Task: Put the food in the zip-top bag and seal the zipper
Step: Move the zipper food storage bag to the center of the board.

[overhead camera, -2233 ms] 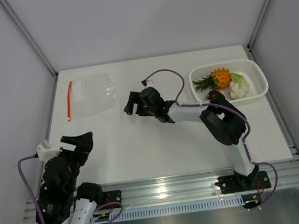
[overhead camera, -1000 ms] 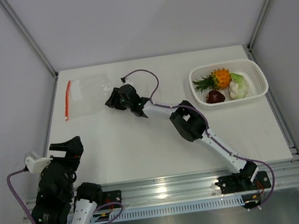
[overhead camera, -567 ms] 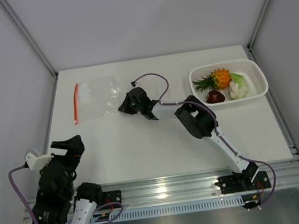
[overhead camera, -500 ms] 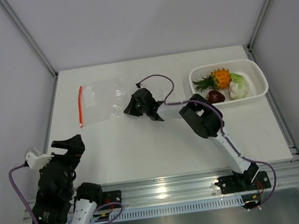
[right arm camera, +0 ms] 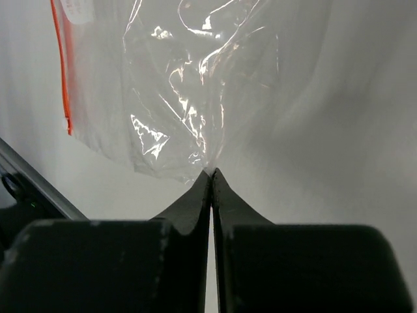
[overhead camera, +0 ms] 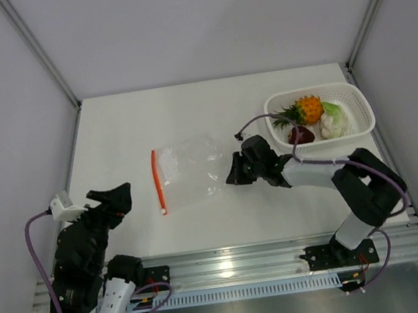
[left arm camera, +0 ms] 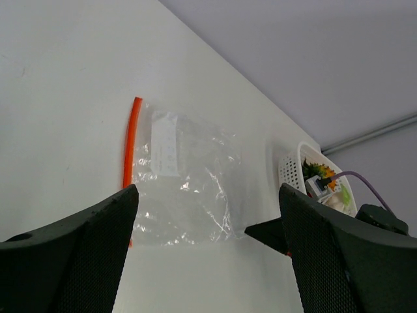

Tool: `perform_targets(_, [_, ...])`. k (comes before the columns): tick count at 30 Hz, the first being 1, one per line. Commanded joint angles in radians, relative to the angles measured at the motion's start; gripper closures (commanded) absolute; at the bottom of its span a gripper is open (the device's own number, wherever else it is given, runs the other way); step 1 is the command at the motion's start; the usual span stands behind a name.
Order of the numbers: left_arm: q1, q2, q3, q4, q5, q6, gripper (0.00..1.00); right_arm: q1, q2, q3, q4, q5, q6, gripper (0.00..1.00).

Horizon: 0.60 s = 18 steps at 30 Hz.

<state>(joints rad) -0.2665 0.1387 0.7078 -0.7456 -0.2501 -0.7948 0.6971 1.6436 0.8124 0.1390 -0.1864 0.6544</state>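
The clear zip-top bag (overhead camera: 191, 171) lies flat mid-table, its red-orange zipper (overhead camera: 158, 181) along the left edge. My right gripper (overhead camera: 232, 176) is shut on the bag's right edge, the fingertips pinching the film (right arm camera: 212, 171). The left gripper (overhead camera: 109, 201) hovers near the table's front-left, open and holding nothing, and looks out over the bag (left arm camera: 189, 189) and zipper (left arm camera: 130, 140). The food sits in the white basket (overhead camera: 357, 103): an orange pineapple (overhead camera: 309, 108), a dark red fruit (overhead camera: 300, 135) and a white and pale-green piece (overhead camera: 333, 118).
The basket stands at the far right, close behind the right arm's wrist and purple cable (overhead camera: 255, 122). Grey walls and metal rails bound the table on the left, right and back. An aluminium rail (overhead camera: 232, 259) runs along the near edge.
The right gripper closed on the bag at the far left and dragged it right and nearer, to mid-table. The left gripper tipped slightly toward the bag.
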Motion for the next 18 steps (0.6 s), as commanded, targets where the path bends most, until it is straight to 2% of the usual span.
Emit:
perform_targets(1, [-0.002,0.001,-0.019,0.058,0.075,0.003,0.11,-0.013,-0.152,-0.033,-0.211,0.088,-0.145,0.96])
perform_targets(3, [-0.002,-0.007,-0.025,0.063,0.101,-0.004,0.13,-0.028,-0.188,-0.027,-0.307,0.152,-0.176,0.84])
perform_targets(4, [-0.004,-0.016,-0.031,0.061,0.109,-0.007,0.13,-0.042,-0.203,-0.021,-0.335,0.177,-0.203,0.63])
perform_targets(7, [-0.004,-0.022,-0.025,0.054,0.135,-0.012,0.13,-0.022,-0.243,0.036,-0.45,0.341,-0.249,0.41])
perform_targets(11, [-0.004,-0.031,0.002,0.017,0.15,0.002,0.13,0.071,-0.289,0.158,-0.549,0.524,-0.274,0.27])
perform_targets(13, [-0.004,-0.042,0.015,0.003,0.141,0.009,0.13,0.158,-0.291,0.195,-0.547,0.567,-0.3,0.26])
perform_targets(17, [-0.004,-0.059,0.048,-0.038,0.103,0.02,0.13,0.284,-0.21,0.26,-0.474,0.483,-0.317,0.28])
perform_targets(18, [-0.004,-0.057,0.059,-0.055,0.092,0.017,0.13,0.303,-0.138,0.295,-0.463,0.467,-0.308,0.29])
